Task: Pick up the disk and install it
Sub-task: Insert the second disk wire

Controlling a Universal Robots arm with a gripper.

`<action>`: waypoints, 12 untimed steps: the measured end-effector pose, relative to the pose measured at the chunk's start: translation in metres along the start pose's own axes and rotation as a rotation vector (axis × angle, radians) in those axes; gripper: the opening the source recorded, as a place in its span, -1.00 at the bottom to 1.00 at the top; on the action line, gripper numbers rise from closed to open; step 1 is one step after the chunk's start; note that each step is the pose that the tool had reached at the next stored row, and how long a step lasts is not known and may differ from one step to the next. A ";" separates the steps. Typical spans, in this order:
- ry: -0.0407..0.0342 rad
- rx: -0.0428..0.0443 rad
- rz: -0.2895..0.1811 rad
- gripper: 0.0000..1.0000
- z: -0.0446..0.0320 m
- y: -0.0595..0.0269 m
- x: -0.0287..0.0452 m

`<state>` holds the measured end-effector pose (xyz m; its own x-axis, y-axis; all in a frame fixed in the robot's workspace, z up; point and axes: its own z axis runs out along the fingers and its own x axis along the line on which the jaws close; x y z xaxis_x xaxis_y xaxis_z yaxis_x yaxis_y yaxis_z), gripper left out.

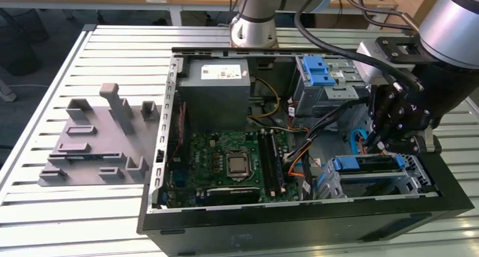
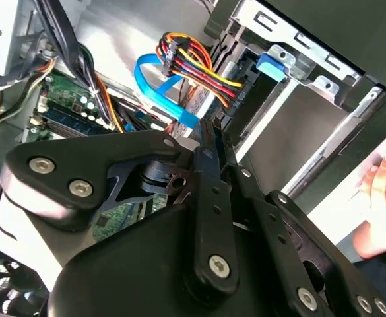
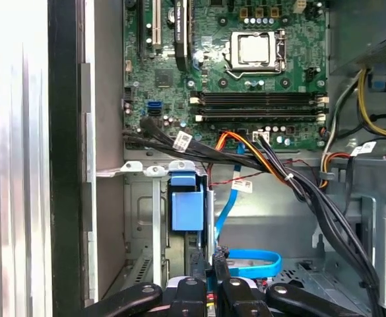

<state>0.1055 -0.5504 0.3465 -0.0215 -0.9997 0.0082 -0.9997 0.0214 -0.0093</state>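
We hover our gripper (image 1: 383,147) over the disk (image 1: 367,166) seated in its bay, fingers pressed together and empty; we should push squarely, avoiding the cables (image 3: 291,178).

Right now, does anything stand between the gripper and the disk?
Nothing visible does. The gripper hangs just above the disk, which sits in the drive cage. A blue cable lies close beside the gripper, not between them.

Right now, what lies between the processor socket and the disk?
In the exterior view, the memory slots and a bundle of orange and black cables lie between the processor socket and the disk.
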 end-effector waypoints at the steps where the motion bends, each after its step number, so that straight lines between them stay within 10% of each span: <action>1: 0.0001 0.0001 -0.001 -0.68 0.0004 0.0000 0.0002; 12: -0.0109 0.0060 -0.007 -0.68 0.0066 -0.0001 0.0059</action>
<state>0.1055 -0.5564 0.3399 -0.0148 -0.9999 -0.0026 -0.9998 0.0149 -0.0153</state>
